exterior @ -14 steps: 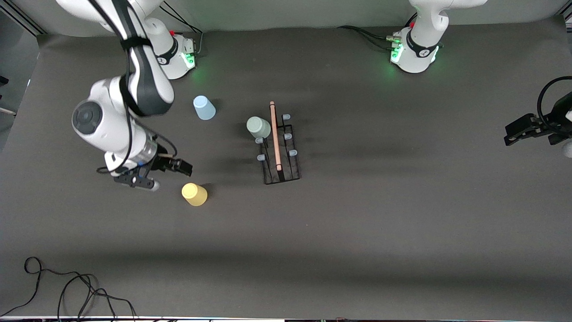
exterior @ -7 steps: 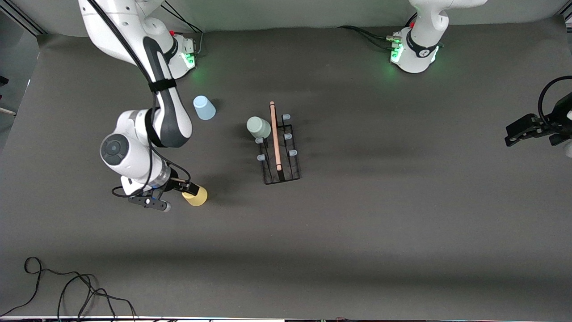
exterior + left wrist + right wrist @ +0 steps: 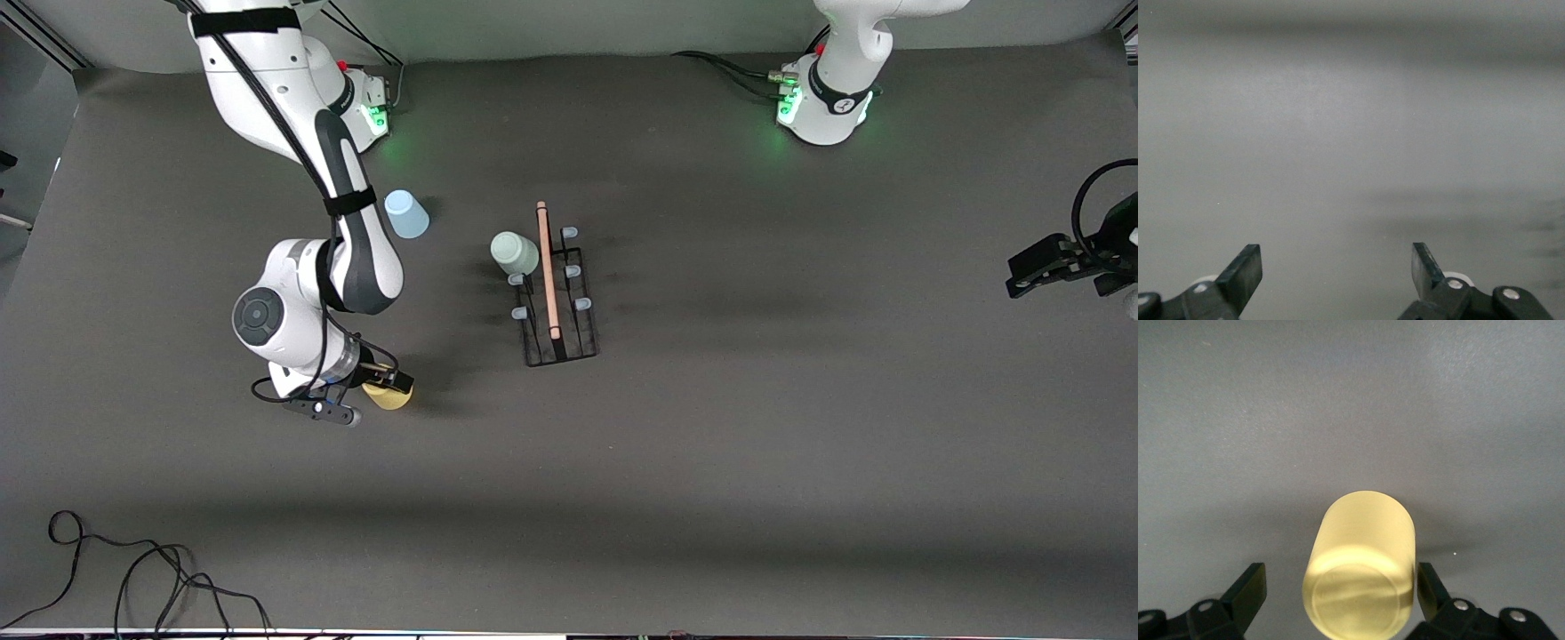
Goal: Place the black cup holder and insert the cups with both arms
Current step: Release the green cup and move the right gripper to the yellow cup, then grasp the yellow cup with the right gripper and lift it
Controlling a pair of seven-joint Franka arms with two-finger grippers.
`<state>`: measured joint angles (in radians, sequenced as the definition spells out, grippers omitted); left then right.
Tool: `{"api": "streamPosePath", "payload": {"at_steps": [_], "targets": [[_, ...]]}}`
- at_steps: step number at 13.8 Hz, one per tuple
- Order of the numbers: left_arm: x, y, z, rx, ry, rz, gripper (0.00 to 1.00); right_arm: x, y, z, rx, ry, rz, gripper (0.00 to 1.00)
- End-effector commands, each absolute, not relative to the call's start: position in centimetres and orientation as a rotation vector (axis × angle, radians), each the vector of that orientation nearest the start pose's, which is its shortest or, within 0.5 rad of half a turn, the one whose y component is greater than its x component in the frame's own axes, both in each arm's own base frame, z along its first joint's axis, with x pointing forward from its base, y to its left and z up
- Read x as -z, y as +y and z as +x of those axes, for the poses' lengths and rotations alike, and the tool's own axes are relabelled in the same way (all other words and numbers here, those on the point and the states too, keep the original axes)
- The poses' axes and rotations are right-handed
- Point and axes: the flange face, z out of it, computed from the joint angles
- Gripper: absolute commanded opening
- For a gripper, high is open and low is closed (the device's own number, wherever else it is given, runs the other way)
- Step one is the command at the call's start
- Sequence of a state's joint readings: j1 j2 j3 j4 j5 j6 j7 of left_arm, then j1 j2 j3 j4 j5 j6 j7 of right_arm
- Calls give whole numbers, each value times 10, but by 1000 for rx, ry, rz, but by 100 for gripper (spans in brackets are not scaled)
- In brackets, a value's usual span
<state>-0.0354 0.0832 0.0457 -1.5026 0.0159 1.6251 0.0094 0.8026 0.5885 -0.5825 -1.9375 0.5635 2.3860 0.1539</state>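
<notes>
Risk of a knock first: right gripper point(image 3: 388, 384) low at the yellow cup point(image 3: 391, 396), fingers spread and not yet gripping — one finger point(image 3: 1426, 583) just beside the cup wall, the other point(image 3: 1248, 587) with a clear gap. Off-centre closing could shove or tip the light, upside-down cup instead of clamping it. Smooth tapered plastic — could also squirt out of a pinch taken too near the narrow end.

In the right wrist view, yellow cup point(image 3: 1361, 570) between the open fingers, base up, nearer one pad than the other. On the table, nearer the front camera than the light blue cup point(image 3: 405, 214), toward the right arm's end from the black cup holder point(image 3: 553, 289).

Holder already standing mid-table, grey-green cup point(image 3: 515, 252) seated on one peg; two cups yet to go.

Left gripper point(image 3: 1049, 264) waiting at the left arm's end of the table, fingers point(image 3: 1245, 270) apart, nothing between them.
</notes>
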Motion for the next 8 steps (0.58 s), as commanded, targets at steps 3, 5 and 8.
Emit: {"api": "streamPosePath", "payload": {"at_steps": [3,5,8], "targets": [[-621,6,588,98,11,-3156,100,-217,158,600,0,382,-3035,0],[-620,6,587,78,12,-3151,100,-236,168,599,4,380,-3007,0],[-619,7,587,70,12,-3145,100,-279,179,597,-17,493,-2934,0]]}}
